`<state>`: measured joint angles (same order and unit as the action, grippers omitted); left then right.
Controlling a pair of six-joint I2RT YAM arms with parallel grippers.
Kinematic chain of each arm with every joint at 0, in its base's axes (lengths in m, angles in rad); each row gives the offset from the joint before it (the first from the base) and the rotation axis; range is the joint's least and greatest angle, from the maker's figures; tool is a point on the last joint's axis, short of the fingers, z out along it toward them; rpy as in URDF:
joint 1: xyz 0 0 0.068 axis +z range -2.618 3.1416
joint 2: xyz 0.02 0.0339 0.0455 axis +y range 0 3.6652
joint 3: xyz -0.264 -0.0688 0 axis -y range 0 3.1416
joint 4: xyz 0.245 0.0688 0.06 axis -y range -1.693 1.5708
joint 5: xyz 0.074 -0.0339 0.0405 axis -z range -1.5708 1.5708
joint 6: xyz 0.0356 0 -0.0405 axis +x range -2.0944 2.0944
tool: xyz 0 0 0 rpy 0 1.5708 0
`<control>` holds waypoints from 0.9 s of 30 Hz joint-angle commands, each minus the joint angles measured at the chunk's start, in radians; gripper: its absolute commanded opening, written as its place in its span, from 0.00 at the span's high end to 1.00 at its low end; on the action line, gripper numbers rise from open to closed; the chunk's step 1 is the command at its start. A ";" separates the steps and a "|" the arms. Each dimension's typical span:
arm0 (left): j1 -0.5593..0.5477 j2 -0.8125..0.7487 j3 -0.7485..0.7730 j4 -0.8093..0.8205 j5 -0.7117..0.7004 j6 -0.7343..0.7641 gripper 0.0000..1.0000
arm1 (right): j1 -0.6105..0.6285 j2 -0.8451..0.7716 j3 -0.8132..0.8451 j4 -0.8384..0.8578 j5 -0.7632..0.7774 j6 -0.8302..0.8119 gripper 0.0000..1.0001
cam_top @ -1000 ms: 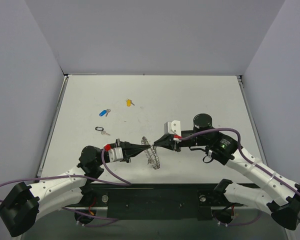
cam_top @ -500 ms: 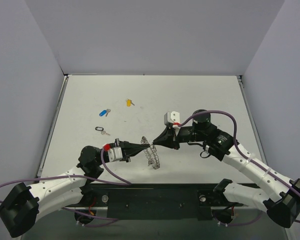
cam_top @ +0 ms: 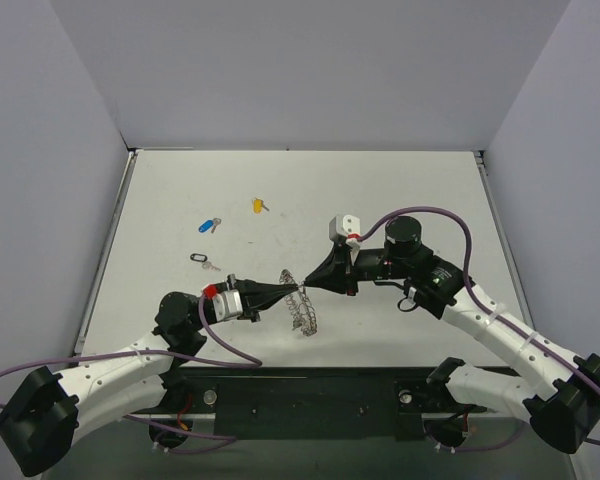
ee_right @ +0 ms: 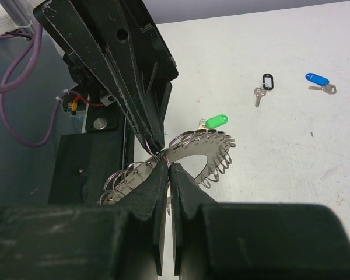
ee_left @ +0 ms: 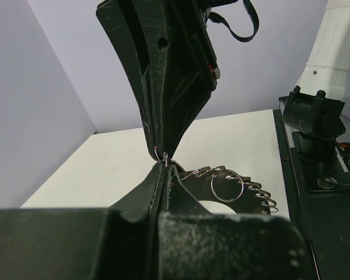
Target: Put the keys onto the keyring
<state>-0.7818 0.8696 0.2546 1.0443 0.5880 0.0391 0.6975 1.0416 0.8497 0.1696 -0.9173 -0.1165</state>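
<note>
The keyring (cam_top: pixel 303 312) is a silvery band hung with many small split rings. It hangs above the table between the arms. My left gripper (cam_top: pixel 296 289) and right gripper (cam_top: pixel 306 287) meet tip to tip at its upper edge. Both are shut on a small split ring there (ee_left: pixel 161 155). The keyring also shows in the left wrist view (ee_left: pixel 239 185) and the right wrist view (ee_right: pixel 201 146). A green key (ee_right: pixel 214 121) lies just beyond the keyring. The yellow key (cam_top: pixel 258 205), the blue key (cam_top: pixel 209 225) and a black key (cam_top: pixel 200 259) lie on the table to the left. The second black key is out of view.
The white table (cam_top: pixel 400 190) is walled at the back and sides. The black base rail (cam_top: pixel 310 395) runs along the near edge. Purple cables (cam_top: pixel 450 225) loop off both arms.
The right arm's wrist has swung back and up while its tip stayed at the keyring. The left gripper has barely moved. The keys on the table have not moved.
</note>
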 commanded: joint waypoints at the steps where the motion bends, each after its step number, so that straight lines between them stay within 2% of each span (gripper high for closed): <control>1: 0.009 -0.021 0.015 0.114 -0.017 -0.031 1.00 | -0.013 0.009 -0.006 0.048 -0.002 0.005 1.00; 23: 0.030 -0.004 0.012 0.151 -0.097 -0.110 1.00 | 0.004 0.037 -0.018 0.091 0.037 0.038 1.00; 25: 0.030 -0.001 0.012 0.152 -0.090 -0.113 1.00 | -0.003 0.032 -0.018 0.103 0.037 0.038 0.92; 27: 0.030 0.000 0.015 0.151 -0.077 -0.113 1.00 | -0.015 0.028 -0.020 0.122 0.026 0.040 0.78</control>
<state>-0.7574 0.8749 0.2527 1.0725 0.5198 -0.0513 0.6960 1.0725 0.8402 0.2180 -0.8852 -0.0765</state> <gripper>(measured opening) 0.018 0.136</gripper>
